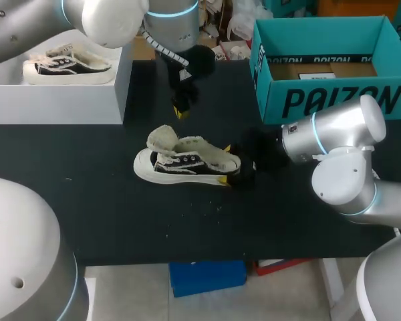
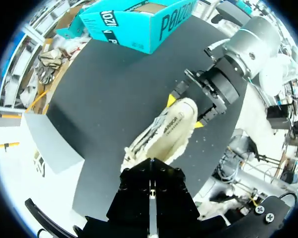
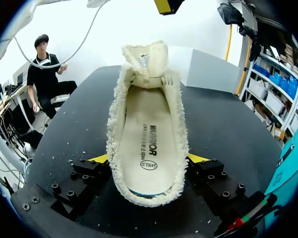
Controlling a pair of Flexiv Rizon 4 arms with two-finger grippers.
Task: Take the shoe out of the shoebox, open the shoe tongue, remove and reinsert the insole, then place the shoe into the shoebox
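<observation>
Bimanual station with the shoe (image 1: pixel 187 160) out of its box. The shoe, a black low sneaker with a white sole and fleece lining, stands on its sole near the middle of the black worktop (image 1: pixel 120 214), toe toward the left arm's side and heel toward the right arm. The right gripper (image 3: pixel 150 159) comes in low from the right and holds the heel: its fingers (image 3: pixel 100 158) stand wide apart, one yellow tip pressed against each side of the shoe. The tongue (image 3: pixel 145 58) is folded forward over the toe, leaving the mouth open, and the pale insole (image 3: pixel 148 144) lies flat inside with dark print at its heel end. The left gripper (image 1: pixel 180 107) hangs above the worktop behind the shoe, apart from it, pointing down; it is closed. The teal shoebox (image 1: pixel 334 100) stands open at the far right corner, well apart from the shoe, with cardboard showing on its floor. A white box (image 1: pixel 60 100) stands at the far left and holds a second shoe (image 1: pixel 67 65) of the same kind inside. Small pale specks of fluff are scattered on the worktop in front of the shoe
</observation>
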